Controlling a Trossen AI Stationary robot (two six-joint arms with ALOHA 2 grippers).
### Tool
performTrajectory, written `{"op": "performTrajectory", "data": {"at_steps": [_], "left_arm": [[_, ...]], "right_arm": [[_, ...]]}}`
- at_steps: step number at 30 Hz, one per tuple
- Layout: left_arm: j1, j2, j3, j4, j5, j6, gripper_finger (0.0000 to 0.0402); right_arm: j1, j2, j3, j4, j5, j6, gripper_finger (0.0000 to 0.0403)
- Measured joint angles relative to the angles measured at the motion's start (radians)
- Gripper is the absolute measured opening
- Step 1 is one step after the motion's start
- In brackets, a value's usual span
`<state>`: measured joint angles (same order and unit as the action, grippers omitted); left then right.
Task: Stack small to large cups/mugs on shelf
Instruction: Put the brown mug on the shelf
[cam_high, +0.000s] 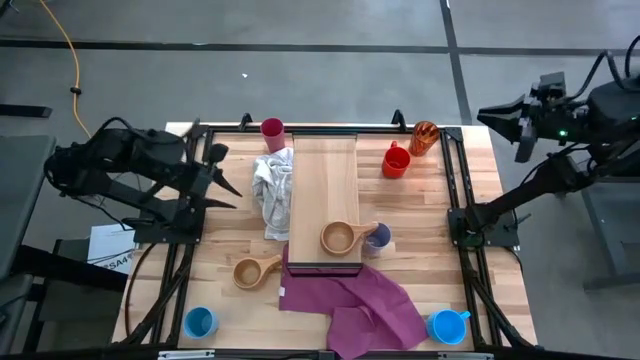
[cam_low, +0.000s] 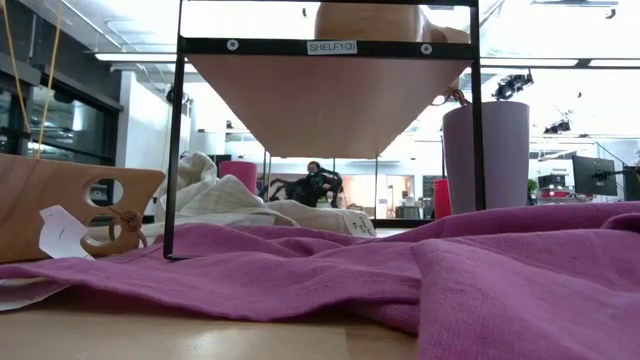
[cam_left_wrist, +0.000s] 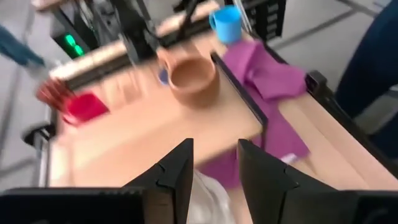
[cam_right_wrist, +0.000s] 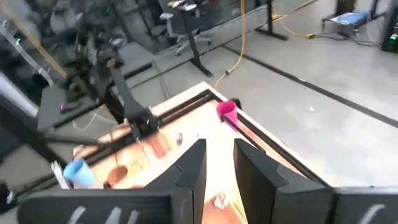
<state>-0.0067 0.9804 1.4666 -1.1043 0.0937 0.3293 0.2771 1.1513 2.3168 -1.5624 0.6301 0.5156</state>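
Note:
The shelf (cam_high: 322, 180) is a raised light-wood plank in the table's middle. One tan wooden cup (cam_high: 340, 237) sits on its near end, and a second (cam_high: 255, 270) rests on the table to the near left. A lavender tumbler (cam_high: 379, 236) stands beside the shelf's right edge. At the far side stand a magenta tumbler (cam_high: 272, 129), a red mug (cam_high: 396, 160) and an orange translucent tumbler (cam_high: 424, 137). Blue mugs (cam_high: 200, 322) (cam_high: 447, 326) stand at the near corners. My left gripper (cam_left_wrist: 214, 144) hovers open over the table's left edge. My right gripper (cam_right_wrist: 219, 144) is open, raised beyond the far right corner.
A white cloth (cam_high: 272, 190) lies bunched against the shelf's left side. A purple cloth (cam_high: 360, 300) spreads from the shelf's near end toward the table's near edge. Dark frame rails (cam_high: 455, 190) run along the table's left and right sides.

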Motion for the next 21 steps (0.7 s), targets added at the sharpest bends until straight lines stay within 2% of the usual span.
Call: {"op": "performTrajectory", "data": {"at_steps": [5, 12, 15, 17, 21], "left_arm": [[0.0, 0.019, -0.015, -0.057, 0.014, -0.087, 0.0111], [0.0, 0.017, -0.016, -0.048, 0.01, -0.139, 0.0111], [0.0, 0.016, -0.016, -0.051, 0.003, -0.162, 0.0111], [0.0, 0.017, -0.016, -0.073, 0.001, -0.18, 0.0111], [0.0, 0.028, -0.016, -0.189, 0.002, -0.214, 0.0111]], "right_arm": [[0.0, -0.135, -0.218, 0.101, 0.005, -0.021, 0.0073], [0.0, -0.496, -0.776, 0.687, -0.108, -0.161, 0.0073], [0.0, -0.621, -1.02, 0.951, -0.191, -0.205, 0.0073], [0.0, -0.683, -1.143, 1.047, -0.216, -0.208, 0.0073], [0.0, -0.776, -1.313, 1.133, -0.214, -0.137, 0.0073]]}}
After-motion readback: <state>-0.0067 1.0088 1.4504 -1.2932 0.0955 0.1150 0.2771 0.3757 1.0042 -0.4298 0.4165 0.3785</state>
